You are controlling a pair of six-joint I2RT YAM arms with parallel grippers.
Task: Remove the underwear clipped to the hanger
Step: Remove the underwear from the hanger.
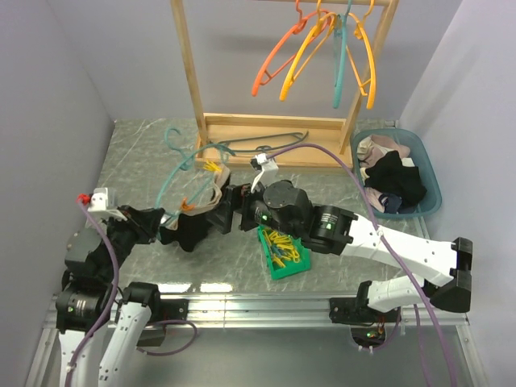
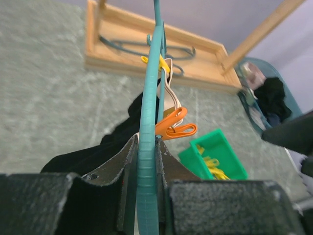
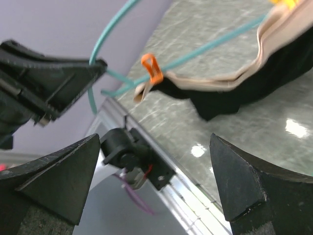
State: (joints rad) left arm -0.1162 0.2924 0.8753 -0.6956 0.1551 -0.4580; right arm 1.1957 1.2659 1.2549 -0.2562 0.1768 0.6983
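Left gripper [image 2: 146,147] clamped on the teal hanger [image 2: 149,93]; right gripper [image 3: 155,142] gaped wide, holding nothing. The black underwear [image 3: 274,73] hung from that hanger by an orange peg [image 3: 152,68], between both grippers, above the table [image 1: 137,161].

No text, label, brand, number or sign can be read in any of the views.
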